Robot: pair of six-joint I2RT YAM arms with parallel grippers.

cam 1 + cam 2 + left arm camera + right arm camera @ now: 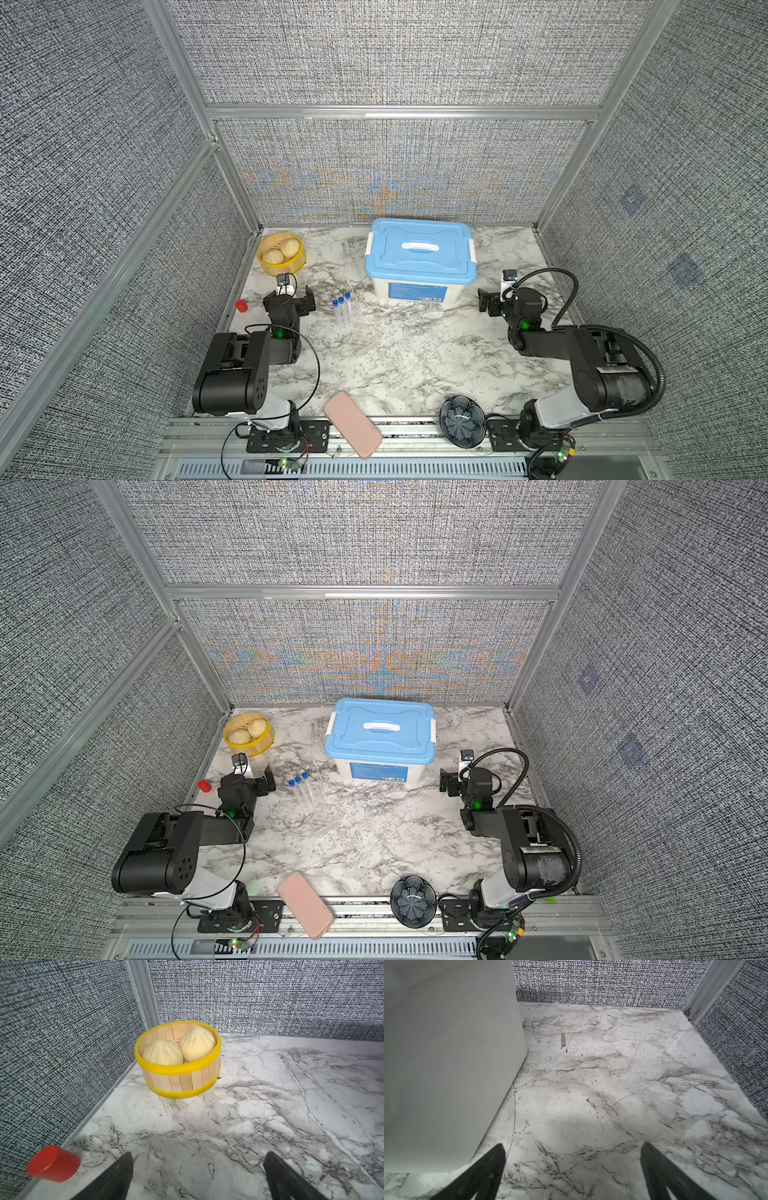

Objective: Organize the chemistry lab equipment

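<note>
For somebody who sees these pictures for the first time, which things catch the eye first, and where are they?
The blue-lidded box stands at the back middle of the table. A yellow steamer with two buns sits in the back left corner. Three blue-capped tubes lie side by side just left of the box.

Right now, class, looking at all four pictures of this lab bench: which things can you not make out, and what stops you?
Inside of the box: hidden by its shut blue lid in both top views; the right wrist view shows only its white wall.
Tubes: too small in the top views to tell any contents.
Pale streak on the table: too faint to identify.
Box label: print too small.
</note>
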